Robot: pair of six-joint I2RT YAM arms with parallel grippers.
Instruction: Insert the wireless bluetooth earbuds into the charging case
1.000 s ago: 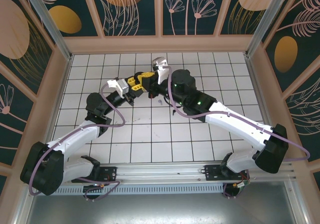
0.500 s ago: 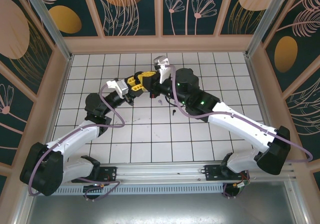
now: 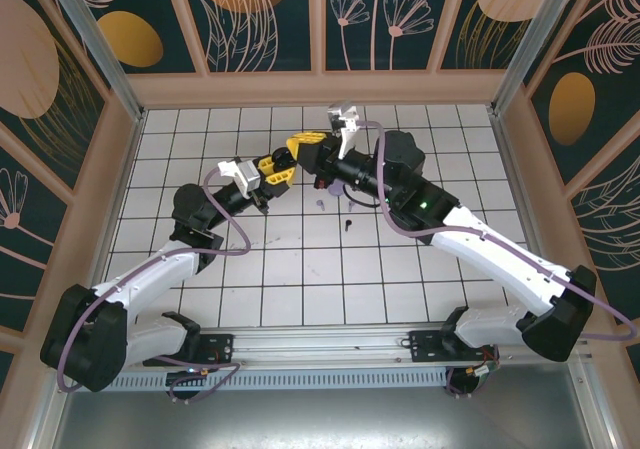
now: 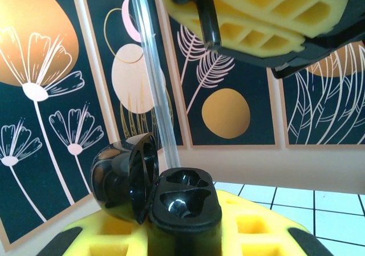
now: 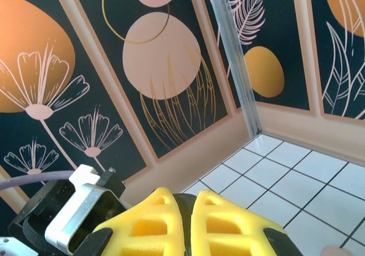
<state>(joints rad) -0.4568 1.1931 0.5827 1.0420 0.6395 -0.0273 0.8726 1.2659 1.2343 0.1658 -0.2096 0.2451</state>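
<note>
Yellow fingers of the left claw (image 4: 185, 236) are clamped on the black case (image 4: 182, 202), which stands upright with its lid hinged open to the left and both wells facing up. Just above it, not touching, the right claw (image 4: 188, 8) has its fingers drawn together on a black earbud (image 4: 205, 25), stem pointing down toward the case. From above, a loose earbud (image 3: 348, 223) and a small lilac piece (image 3: 320, 205) lie on the tiled surface (image 3: 300, 279), near both claws.
</note>
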